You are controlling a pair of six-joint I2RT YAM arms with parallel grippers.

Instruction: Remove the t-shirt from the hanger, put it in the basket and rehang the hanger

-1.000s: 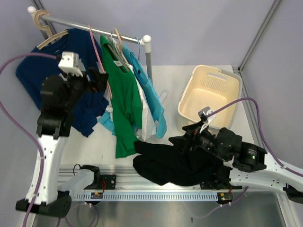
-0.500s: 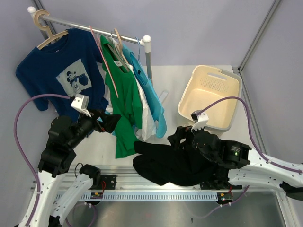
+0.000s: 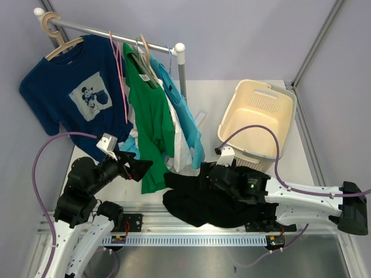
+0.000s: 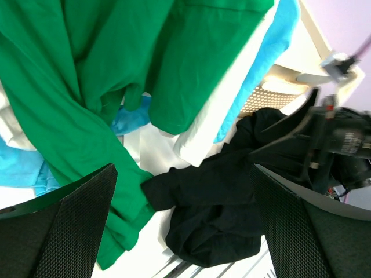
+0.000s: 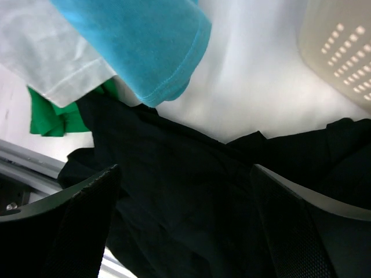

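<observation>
Your black t-shirt (image 3: 208, 202) already lies off any hanger, a soft crumpled heap on the table below the rail (image 3: 116, 32). I judge the step now is to reach down with the right gripper and grip it. The left gripper (image 4: 182, 191) and right gripper (image 5: 185, 174) both gape wide, holding nothing. Keep their mesh-textured pads (image 4: 69, 231) out of the limp green shirt (image 3: 151, 116) draped from that rail, because loose knit snags.
</observation>
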